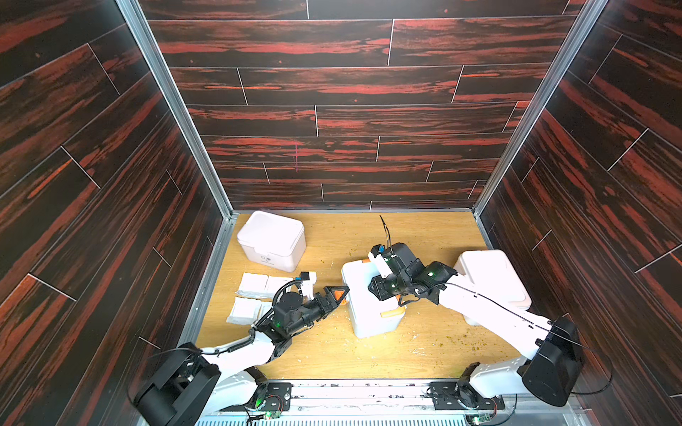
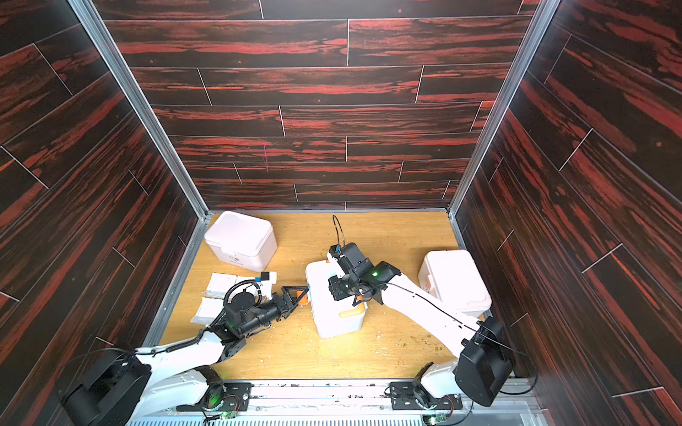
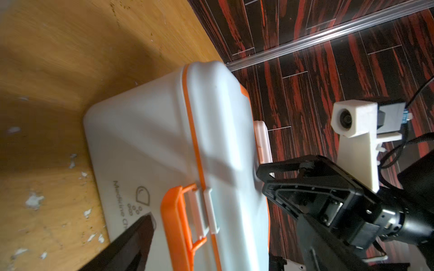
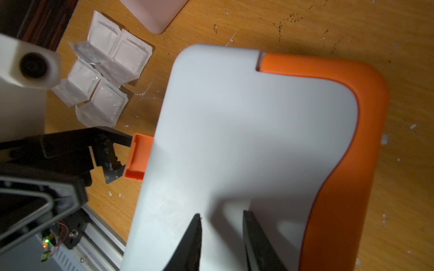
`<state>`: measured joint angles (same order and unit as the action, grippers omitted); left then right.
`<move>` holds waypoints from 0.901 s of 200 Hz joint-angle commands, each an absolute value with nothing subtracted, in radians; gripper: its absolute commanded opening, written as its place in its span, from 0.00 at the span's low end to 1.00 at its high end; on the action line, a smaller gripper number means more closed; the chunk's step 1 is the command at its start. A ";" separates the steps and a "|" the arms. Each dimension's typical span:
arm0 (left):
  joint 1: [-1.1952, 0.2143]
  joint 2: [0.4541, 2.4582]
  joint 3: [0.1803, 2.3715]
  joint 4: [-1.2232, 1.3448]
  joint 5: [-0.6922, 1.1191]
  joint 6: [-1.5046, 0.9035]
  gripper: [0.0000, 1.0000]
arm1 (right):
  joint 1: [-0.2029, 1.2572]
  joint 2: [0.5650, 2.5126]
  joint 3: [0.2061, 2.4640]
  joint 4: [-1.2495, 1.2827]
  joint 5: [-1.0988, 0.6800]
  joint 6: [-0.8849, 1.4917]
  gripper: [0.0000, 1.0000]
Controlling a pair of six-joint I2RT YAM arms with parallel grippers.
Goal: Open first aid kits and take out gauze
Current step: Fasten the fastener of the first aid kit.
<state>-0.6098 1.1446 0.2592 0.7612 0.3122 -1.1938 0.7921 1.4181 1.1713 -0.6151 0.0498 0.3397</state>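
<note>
Gauze packets (image 1: 246, 310), four of them, lie out on the counter (image 1: 369, 357) beside the left arm (image 1: 295, 313), so part of the job looks done. That arm's jaws stand spread wide just beside the orange side tab (image 4: 137, 156) of the orange-trimmed kit (image 1: 363, 295), gripping nothing. The right arm (image 1: 479, 298) hovers over this kit's shut lid, jaws parted and empty. The right-hand kit (image 1: 491, 276) and the far kit (image 1: 271, 239) are shut too. Whether more gauze is inside cannot be told.
</note>
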 commanded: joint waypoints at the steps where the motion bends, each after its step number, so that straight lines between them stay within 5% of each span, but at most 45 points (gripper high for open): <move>1: -0.607 1.062 0.261 0.596 0.244 -1.128 1.00 | 0.796 1.419 1.175 -0.666 0.075 0.349 0.39; 47: -0.607 0.963 0.298 0.470 0.269 -1.084 1.00 | 0.796 1.407 1.169 -0.646 0.056 0.356 0.41; 180: -0.649 1.087 0.379 0.569 0.352 -1.118 1.00 | 0.797 1.402 1.150 -0.637 0.051 0.356 0.41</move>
